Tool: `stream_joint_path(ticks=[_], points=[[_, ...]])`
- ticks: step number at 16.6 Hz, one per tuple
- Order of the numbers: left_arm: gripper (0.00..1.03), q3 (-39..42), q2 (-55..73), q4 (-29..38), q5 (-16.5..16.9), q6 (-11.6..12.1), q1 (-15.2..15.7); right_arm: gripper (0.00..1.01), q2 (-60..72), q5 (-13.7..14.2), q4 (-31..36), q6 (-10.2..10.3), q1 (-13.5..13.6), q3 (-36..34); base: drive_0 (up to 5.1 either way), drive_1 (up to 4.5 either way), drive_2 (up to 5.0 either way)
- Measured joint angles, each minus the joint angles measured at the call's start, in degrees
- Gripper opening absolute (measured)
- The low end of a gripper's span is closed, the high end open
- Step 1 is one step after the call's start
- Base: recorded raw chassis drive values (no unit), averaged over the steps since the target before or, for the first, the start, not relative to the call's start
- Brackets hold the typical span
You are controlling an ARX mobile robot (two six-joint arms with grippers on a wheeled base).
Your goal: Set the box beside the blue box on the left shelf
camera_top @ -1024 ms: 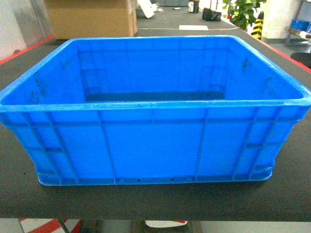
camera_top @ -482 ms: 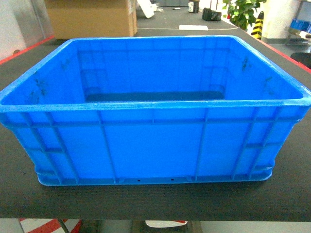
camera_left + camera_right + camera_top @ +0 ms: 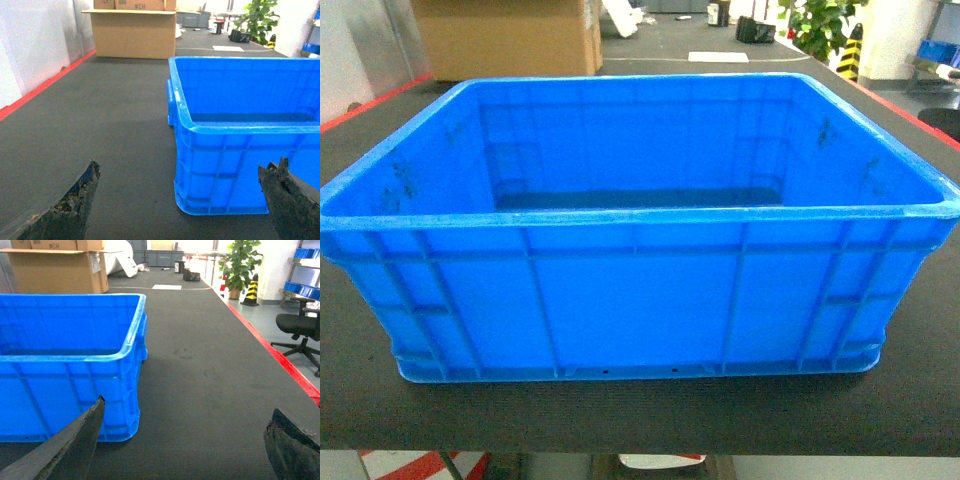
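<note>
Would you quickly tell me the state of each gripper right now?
Left gripper: open, holding nothing, short of the box.
Right gripper: open, holding nothing, beside the box's near corner.

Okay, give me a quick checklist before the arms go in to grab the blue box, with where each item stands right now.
1. Box upright on the table: ok.
2. Box empty: ok, as far as its floor shows.
3. Left end effector open, at the box's left corner: ok.
4. Right end effector open, at the right corner: ok.
5. Either end effector touching the box: not ok, both short of it.
6. Left shelf in sight: cannot tell, none visible.
</note>
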State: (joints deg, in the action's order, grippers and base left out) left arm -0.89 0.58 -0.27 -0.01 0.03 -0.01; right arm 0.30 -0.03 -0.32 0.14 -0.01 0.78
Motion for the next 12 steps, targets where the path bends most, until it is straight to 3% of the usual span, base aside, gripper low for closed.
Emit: stream_joint_path(ticks=[10, 11, 12], points=[[0.98, 0.0, 0.0, 0.0, 0.0, 0.0, 0.0, 0.98, 0.0, 0.0, 0.0, 0.0, 0.0, 0.0, 0.0, 0.00, 0.0], [0.98, -0.6, 1.1, -3.1, -3.8, -0.3, -1.6, 0.98, 0.0, 0.0, 0.0, 0.0, 0.0, 0.0, 0.0, 0.00, 0.0], [0.98, -1.0, 6.9, 0.0, -7.6, -0.7, -3.8, 0.98, 0.0, 0.0, -0.2, 0.0, 0.0, 0.0, 0.0, 0.00, 0.0]])
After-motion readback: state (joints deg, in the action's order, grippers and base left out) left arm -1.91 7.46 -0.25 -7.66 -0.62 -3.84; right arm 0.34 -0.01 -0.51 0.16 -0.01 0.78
